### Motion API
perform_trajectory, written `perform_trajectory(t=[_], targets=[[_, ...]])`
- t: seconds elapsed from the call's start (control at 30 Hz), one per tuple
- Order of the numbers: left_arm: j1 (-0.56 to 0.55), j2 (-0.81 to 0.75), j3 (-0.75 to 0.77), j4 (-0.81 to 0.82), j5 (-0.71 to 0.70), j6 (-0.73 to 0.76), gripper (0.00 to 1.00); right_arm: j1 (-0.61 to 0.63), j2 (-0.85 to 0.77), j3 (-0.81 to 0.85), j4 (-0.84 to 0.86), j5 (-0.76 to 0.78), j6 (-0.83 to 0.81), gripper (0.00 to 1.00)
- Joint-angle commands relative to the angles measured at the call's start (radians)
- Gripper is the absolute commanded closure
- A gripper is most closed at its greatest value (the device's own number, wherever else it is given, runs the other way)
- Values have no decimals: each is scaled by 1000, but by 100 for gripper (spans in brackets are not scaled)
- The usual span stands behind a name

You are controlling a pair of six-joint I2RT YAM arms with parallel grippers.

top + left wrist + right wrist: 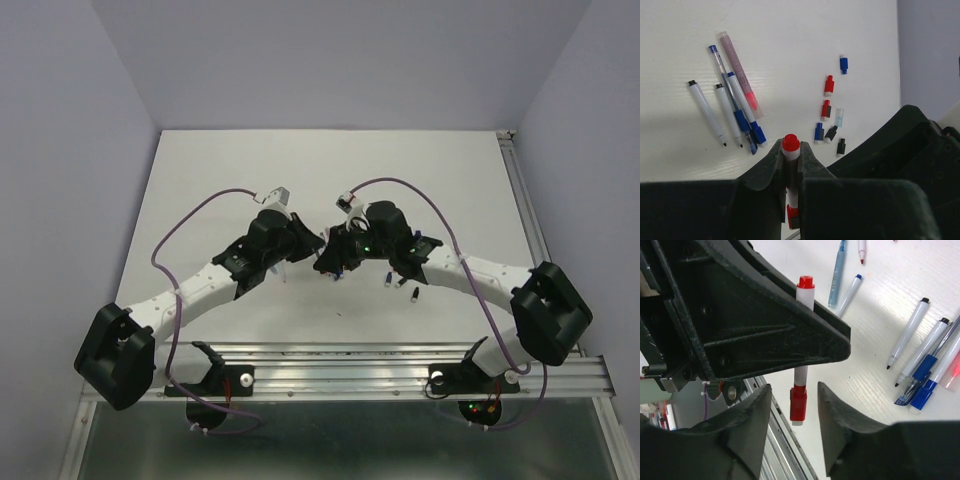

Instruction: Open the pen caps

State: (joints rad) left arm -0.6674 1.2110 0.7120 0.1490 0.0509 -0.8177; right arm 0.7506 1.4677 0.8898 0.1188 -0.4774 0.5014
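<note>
Black fingers of the right hand (794,392) fill the bottom of its wrist view. They stand apart on either side of the red cap (798,402) with a gap on each side, so this hand holds nothing. Just beyond them the left hand (790,148) is clamped narrow on the white barrel of the red pen (800,376). It holds the pen in the air with the capped end toward the right hand. The cap looks fully seated on the barrel.

I judge the pen to be light, stiff and smooth, so it could slide through a loose clamp. The cap is short and pressed on. It is best pinched squarely across its middle and pulled straight along the barrel, since a sideways tug could lever the pen askew.

On the table (815,30) lie several loose caps (829,85) and, well apart from them, the other pens (707,114).
</note>
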Motion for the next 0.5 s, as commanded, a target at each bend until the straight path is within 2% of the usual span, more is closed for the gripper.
perform_trajectory(t=[0.0, 0.17, 0.2, 0.23, 0.27, 0.37, 0.47], targets=[[2, -24, -2, 11, -25, -12, 100, 29, 23, 24, 6, 5, -35, 49], [0, -53, -3, 12, -43, -32, 100, 41, 69, 52, -2, 5, -37, 49], [0, -56, -3, 12, -43, -37, 100, 42, 77, 55, -4, 6, -38, 54], [0, -63, -3, 14, -77, -38, 100, 49, 85, 54, -4, 8, -38, 71], [0, -67, 0, 11, -85, -40, 100, 52, 85, 51, -4, 10, -37, 80], [2, -67, 26, -6, -156, -28, 100, 81, 60, 22, 21, 13, -35, 99], [32, -38, 90, -54, -249, 14, 100, 144, 20, -47, 30, 28, -27, 99]])
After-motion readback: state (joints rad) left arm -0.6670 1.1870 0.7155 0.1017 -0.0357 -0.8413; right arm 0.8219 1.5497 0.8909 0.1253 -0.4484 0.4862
